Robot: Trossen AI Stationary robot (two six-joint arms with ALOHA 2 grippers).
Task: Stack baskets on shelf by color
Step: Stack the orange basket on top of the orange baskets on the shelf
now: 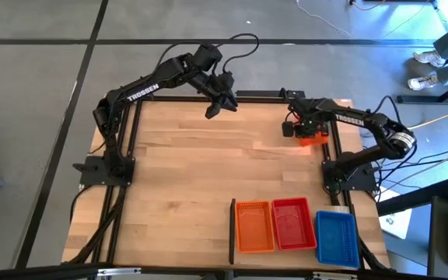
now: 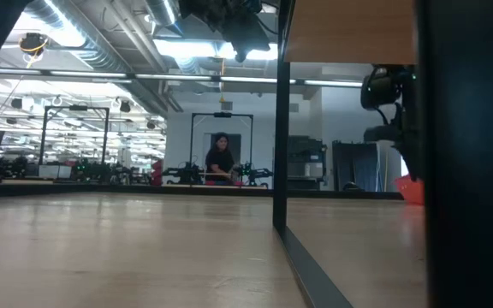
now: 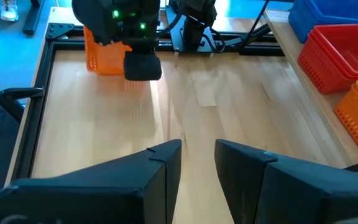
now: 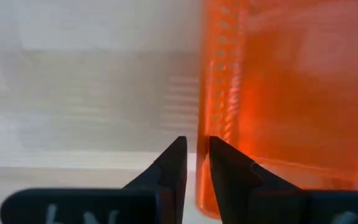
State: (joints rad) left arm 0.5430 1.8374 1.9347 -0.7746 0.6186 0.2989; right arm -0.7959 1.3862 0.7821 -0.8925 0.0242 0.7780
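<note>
Right wrist view: right gripper (image 4: 196,163) nearly closed, over orange basket (image 4: 278,93) wall. Grip it, lift straight, carry to orange stack (image 1: 254,226), lower square. Left gripper (image 3: 197,163) apart, empty, idle.

Grey floor (image 1: 37,93) around surface. Shoes (image 1: 426,70) at far right corner. Person (image 2: 221,159) standing well back in room, ceiling lights (image 2: 67,26) overhead.

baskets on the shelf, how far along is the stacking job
Done: orange, red and blue baskets sit side by side at the shelf's near edge; how many are stacked in each I can't tell. In hand: nothing yet; the right claw is lining up on the wall of another orange basket at the far right. Left: gripping it and placing it on the orange one. The left claw hovers open.
</note>
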